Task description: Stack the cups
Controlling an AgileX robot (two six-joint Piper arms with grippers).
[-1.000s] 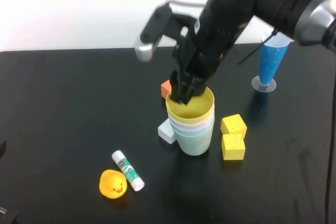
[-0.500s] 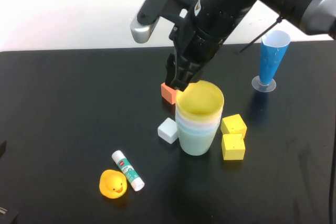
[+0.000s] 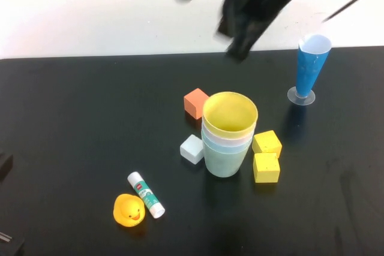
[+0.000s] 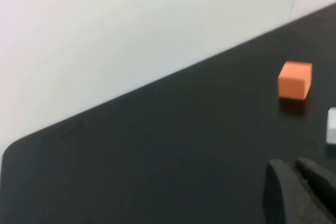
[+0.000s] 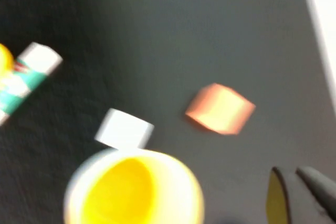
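The cups stand nested in one upright stack (image 3: 227, 148) at the table's middle. The yellow cup (image 3: 230, 114) is on top, with a pale pink rim (image 3: 231, 141) under it and the mint green cup (image 3: 224, 163) at the bottom. My right gripper (image 3: 239, 51) hangs blurred well above and behind the stack, shut and empty. In the right wrist view its tips (image 5: 294, 174) sit close together beside the yellow cup (image 5: 134, 190). My left gripper (image 4: 294, 165) is shut and high over the table's left part, holding nothing.
An orange block (image 3: 195, 102) and a white block (image 3: 192, 148) lie left of the stack, and two yellow blocks (image 3: 267, 143) (image 3: 266, 168) lie right of it. A blue cone (image 3: 312, 67) stands back right. A glue stick (image 3: 146, 194) and a toy duck (image 3: 129, 210) lie front left.
My right gripper has risen from the yellow cup's rim up and back, and its jaws have closed. The stack stays standing. The left arm has moved slightly.
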